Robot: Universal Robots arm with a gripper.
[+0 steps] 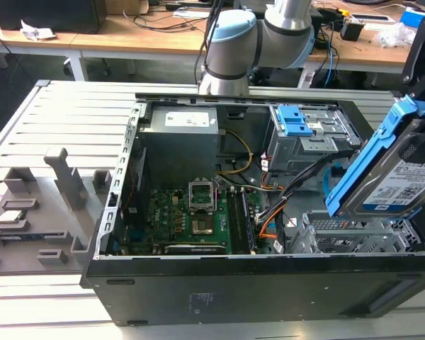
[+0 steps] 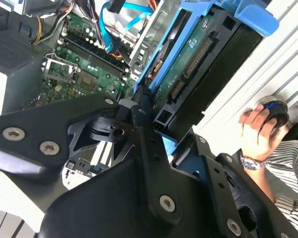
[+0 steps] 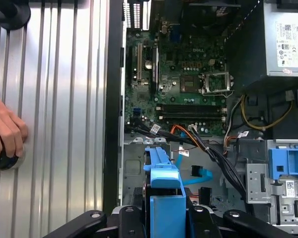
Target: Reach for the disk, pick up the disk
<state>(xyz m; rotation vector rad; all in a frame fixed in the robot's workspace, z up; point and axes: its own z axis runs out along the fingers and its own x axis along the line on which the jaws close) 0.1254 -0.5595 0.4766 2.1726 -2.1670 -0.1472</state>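
Black fingers (image 2: 156, 136) clamped on flat blue-railed disk (image 1: 393, 170), lifted above open computer case (image 1: 269, 283)

We see the scene through three cameras. The exterior view stands off the arm, raised, looking down at an angle into an open computer case (image 1: 198, 283) lying on a slatted table (image 1: 71, 113), with desks behind; the whole case fits in frame, at middling range. The first wrist view looks almost straight down into the case from above, fairly near, with the motherboard (image 3: 184, 79) central and the table beside it. The second wrist view sits very close behind the gripper (image 2: 154, 148), tilted, looking past it. All three share the motherboard; both wrist views also share the blue-railed disk (image 3: 164, 188) and a person's hand (image 3: 5, 131).
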